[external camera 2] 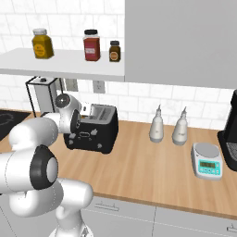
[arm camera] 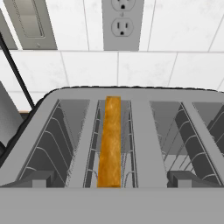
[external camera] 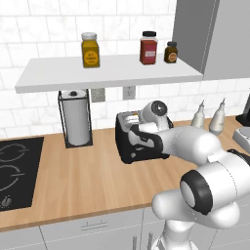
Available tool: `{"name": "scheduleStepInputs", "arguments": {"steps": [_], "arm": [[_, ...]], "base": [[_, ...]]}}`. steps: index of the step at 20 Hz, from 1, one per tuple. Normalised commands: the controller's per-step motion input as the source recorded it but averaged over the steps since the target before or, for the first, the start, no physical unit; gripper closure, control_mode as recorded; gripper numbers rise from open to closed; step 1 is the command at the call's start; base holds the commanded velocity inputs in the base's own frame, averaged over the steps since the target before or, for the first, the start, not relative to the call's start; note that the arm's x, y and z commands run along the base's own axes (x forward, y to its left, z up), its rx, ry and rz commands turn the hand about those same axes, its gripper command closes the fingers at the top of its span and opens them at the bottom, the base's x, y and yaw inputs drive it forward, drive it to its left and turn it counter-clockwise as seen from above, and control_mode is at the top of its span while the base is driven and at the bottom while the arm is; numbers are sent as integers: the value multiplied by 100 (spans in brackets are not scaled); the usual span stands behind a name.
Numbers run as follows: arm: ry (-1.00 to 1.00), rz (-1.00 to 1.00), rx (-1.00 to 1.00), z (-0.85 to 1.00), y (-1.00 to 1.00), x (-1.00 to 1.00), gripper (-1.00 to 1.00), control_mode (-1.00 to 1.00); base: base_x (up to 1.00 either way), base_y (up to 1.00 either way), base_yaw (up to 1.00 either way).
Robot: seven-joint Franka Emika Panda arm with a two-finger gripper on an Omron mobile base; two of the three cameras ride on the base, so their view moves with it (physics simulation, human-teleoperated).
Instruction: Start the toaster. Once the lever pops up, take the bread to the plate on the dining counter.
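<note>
The black toaster (external camera: 128, 146) (external camera 2: 99, 132) stands on the wood wall counter below the shelf, and my arm crosses in front of it. In the hand view I look down on its silver slotted top (arm camera: 144, 131). The bread (arm camera: 109, 140), a thin golden-orange slice, stands on edge in the second slot from the left. My gripper (external camera 2: 77, 121) hovers at the toaster's front left end, just above it, and is open with nothing in it. The plate and the dining counter are out of view.
A paper towel holder (external camera: 76, 117) stands left of the toaster, with a black cooktop (external camera: 14, 171) beyond it. Two pale bottles (external camera 2: 157, 125), a kitchen scale (external camera 2: 207, 160) and a dark machine (external camera 2: 230, 134) are to the right. Jars sit on the shelf (external camera: 107, 71) overhead. A wall outlet (arm camera: 122, 22) is behind.
</note>
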Motion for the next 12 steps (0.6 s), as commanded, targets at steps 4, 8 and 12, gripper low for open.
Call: {"name": "scheduleStepInputs", "arguments": {"steps": [4, 8, 12], "arm": [[0, 0, 0, 0, 0, 0, -100, -100], [0, 0, 0, 0, 0, 0, -100, -100], [0, 0, 0, 0, 0, 0, -100, -100]], "base": [[0, 0, 0], [0, 0, 0], [0, 0, 0]]}}
